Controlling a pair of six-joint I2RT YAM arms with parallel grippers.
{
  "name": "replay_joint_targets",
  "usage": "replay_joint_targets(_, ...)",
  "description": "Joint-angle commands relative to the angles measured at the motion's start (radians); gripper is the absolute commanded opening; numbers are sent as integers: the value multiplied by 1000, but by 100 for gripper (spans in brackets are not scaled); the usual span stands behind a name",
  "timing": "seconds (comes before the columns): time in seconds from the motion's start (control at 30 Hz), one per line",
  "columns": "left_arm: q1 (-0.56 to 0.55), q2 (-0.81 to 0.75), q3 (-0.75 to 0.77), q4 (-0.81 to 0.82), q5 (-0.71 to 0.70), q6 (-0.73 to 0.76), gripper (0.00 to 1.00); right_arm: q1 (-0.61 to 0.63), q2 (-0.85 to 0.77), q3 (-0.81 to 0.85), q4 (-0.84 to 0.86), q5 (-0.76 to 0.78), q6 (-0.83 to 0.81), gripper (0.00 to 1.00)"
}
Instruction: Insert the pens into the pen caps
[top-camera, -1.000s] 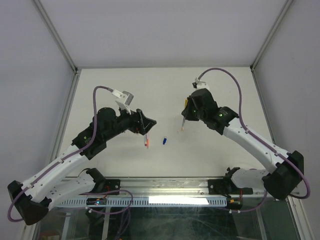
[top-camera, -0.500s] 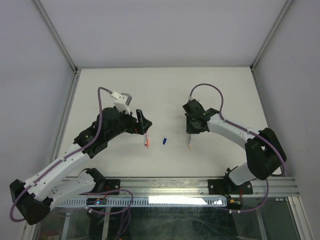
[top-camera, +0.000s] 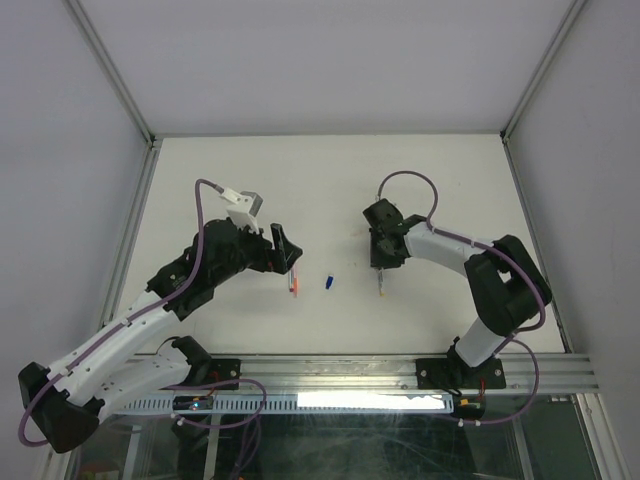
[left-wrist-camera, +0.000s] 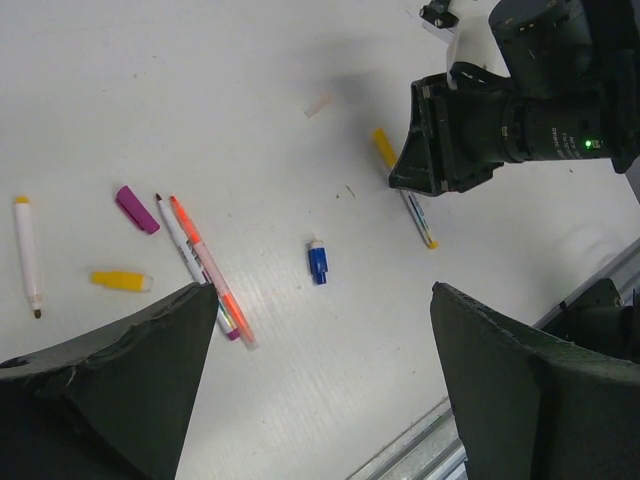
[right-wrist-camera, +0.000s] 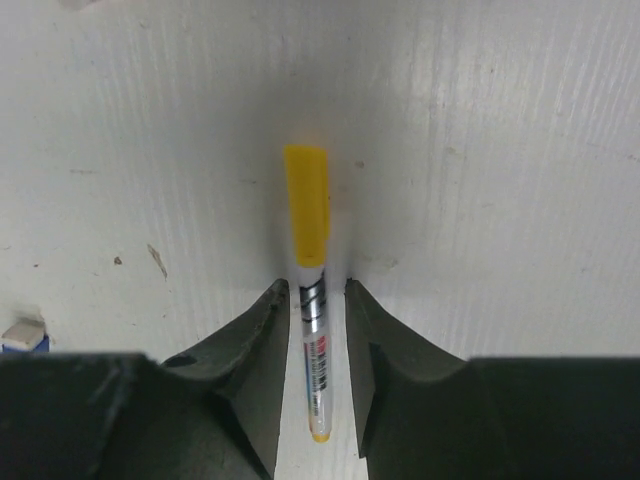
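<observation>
A white pen with a yellow cap (right-wrist-camera: 312, 300) lies flat on the table between the fingers of my right gripper (right-wrist-camera: 317, 292). The jaws stand narrowly open, with a thin gap on each side of the barrel. The same pen (top-camera: 381, 283) pokes out below the right gripper (top-camera: 381, 258) in the top view. My left gripper (left-wrist-camera: 320, 292) hangs wide open over the table and holds nothing. Just beyond it lies a blue cap (left-wrist-camera: 317, 261). Two pens (left-wrist-camera: 205, 268) lie side by side at its left finger. A yellow cap (left-wrist-camera: 120, 281), a purple cap (left-wrist-camera: 136, 209) and another pen (left-wrist-camera: 27, 255) lie further left.
The metal rail of the table's near edge (top-camera: 400, 370) runs below both arms. The blue cap (top-camera: 328, 282) lies between the two grippers, and its end shows at the lower left of the right wrist view (right-wrist-camera: 22, 335). A small pale scrap (left-wrist-camera: 318, 104) lies beyond the pens.
My right arm has come down and laid the yellow-capped pen on the table, and its jaws have parted off it. The left gripper has opened wider and shifted slightly.
</observation>
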Motion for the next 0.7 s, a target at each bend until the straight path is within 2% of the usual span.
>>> replay_joint_targets(0.0,13,-31,-13,19,-28,-23,91,-7,2,13,35,2,-12,33)
replay_joint_targets(0.33,44,-7,-26,12,-48,-39,91,-10,-158,53,-44,71,-29,40)
replay_joint_targets(0.47,85,17,-29,5,-37,-50,88,-5,-225,71,-40,35,-36,41)
replay_joint_targets(0.67,193,8,-50,-19,-23,-71,83,95,-216,165,-19,-10,3,41)
